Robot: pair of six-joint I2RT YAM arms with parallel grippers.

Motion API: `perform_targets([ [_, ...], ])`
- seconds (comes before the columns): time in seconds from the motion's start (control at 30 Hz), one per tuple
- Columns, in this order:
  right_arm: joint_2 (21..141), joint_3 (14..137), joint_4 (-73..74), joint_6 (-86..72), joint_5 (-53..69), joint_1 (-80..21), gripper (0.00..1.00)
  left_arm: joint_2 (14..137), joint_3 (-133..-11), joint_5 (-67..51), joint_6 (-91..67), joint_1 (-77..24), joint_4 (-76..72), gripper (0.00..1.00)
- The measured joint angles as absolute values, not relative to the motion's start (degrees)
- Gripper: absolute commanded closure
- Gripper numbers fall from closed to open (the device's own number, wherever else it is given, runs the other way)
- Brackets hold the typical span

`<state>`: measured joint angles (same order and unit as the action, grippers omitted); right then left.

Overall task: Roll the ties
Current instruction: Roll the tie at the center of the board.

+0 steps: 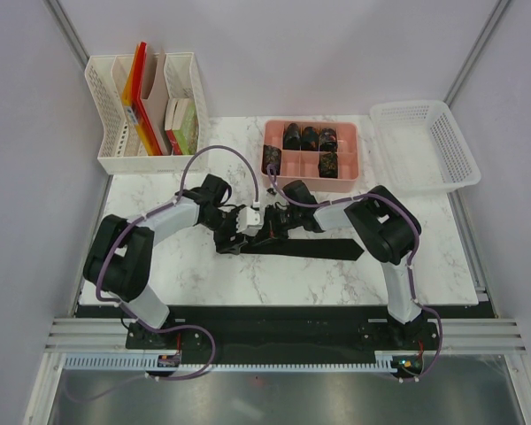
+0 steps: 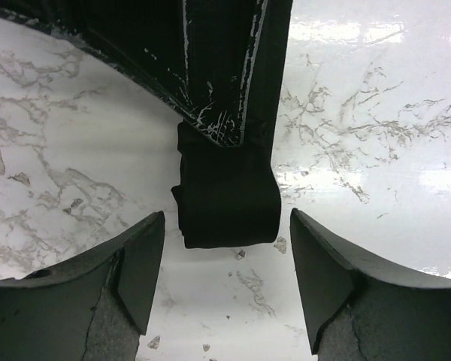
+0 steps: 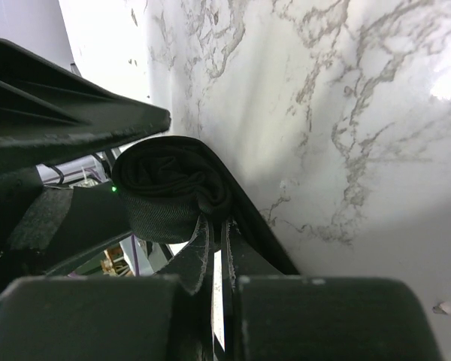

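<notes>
One tie [image 1: 327, 248] left-to-right, rolled end leftward

— The overhead view is evenly bright and sharp. Only soft shadows lie under the arms on the marble table [image 1: 203, 274].

— The left wrist view has white glare streaking the marble at upper right, and the left gripper's fingers [image 2: 135, 271] are blurred up close.

— The right wrist view is tilted, with glare at its right edge. The rolled tie [image 3: 173, 188] shows almost featureless black.
</notes>
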<state>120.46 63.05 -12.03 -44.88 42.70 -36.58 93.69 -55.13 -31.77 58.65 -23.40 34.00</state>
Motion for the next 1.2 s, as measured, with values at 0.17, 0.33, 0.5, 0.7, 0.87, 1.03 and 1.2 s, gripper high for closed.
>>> perform_targets([
  [0.17, 120.4, 63.05, -12.08, -44.14, 42.78, -36.6, 1.0, 94.15, -54.85, -33.65, 61.1, -23.64, 32.42, 0.34],
  [0.33, 120.18, 62.15, -13.96, -45.41, 42.78, -36.58, 1.0, 96.03, -54.98, -33.61, 61.73, -24.38, 31.44, 0.46],
  [0.5, 119.24, 62.3, -11.57, -45.71, 41.65, -36.47, 1.0, 96.95, -54.98, -32.4, 61.71, -25.02, 31.29, 0.53],
  [0.7, 118.21, 64.12, -5.32, -43.66, 39.75, -36.49, 1.0, 96.95, -54.87, -31.75, 61.63, -25.45, 30.85, 0.56],
  [0.87, 118.24, 64.29, -4.71, -42.61, 39.55, -36.51, 1.0, 96.82, -54.65, -31.64, 61.08, -25.5, 30.55, 0.45],
  [1.03, 118.85, 64.29, -5.67, -42.61, 40.21, -36.49, 1.0, 94.76, -54.5, -31.77, 60.07, -25.34, 31.66, 0.47],
  [1.2, 120.03, 64.03, -9.26, -44.6, 41.5, -36.42, 1.0, 93.17, -57.84, -33.26, 58.85, -25.54, 34.7, 0.59],
])
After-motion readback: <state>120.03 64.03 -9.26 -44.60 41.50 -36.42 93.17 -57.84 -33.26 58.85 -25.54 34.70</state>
